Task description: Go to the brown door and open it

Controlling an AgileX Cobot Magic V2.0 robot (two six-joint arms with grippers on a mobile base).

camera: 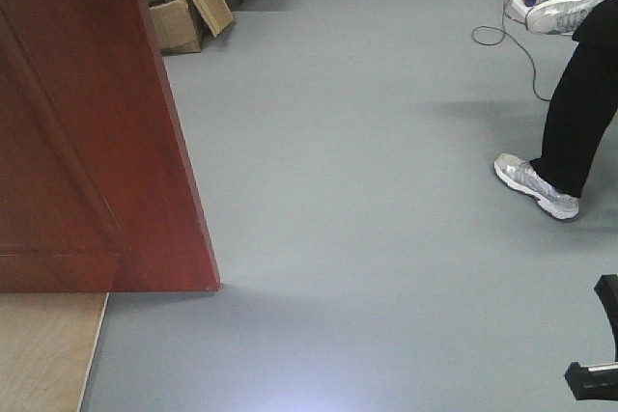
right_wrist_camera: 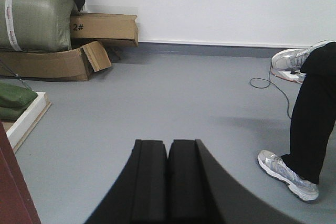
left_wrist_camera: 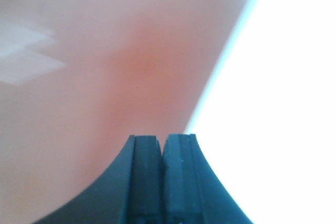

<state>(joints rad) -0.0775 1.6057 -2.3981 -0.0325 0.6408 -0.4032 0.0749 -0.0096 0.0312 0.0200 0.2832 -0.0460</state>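
The grey vinyl floor (camera: 367, 190) fills most of the scene. The tall reddish-brown glossy wooden door (camera: 87, 142) stands on the left, its edge swung out over the floor. On the far right there's a person's black-trousered leg (camera: 579, 113) in a grey sneaker. Tan cardboard boxes (right_wrist_camera: 79, 45) sit far left. Left end effector (left_wrist_camera: 161, 145) is pressed together right up against the door; right end effector (right_wrist_camera: 168, 153) is pressed together too, over bare floor.

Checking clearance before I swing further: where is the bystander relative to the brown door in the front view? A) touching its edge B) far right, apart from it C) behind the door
B: the person's leg stands at far right, bare floor separating it from the brown door.
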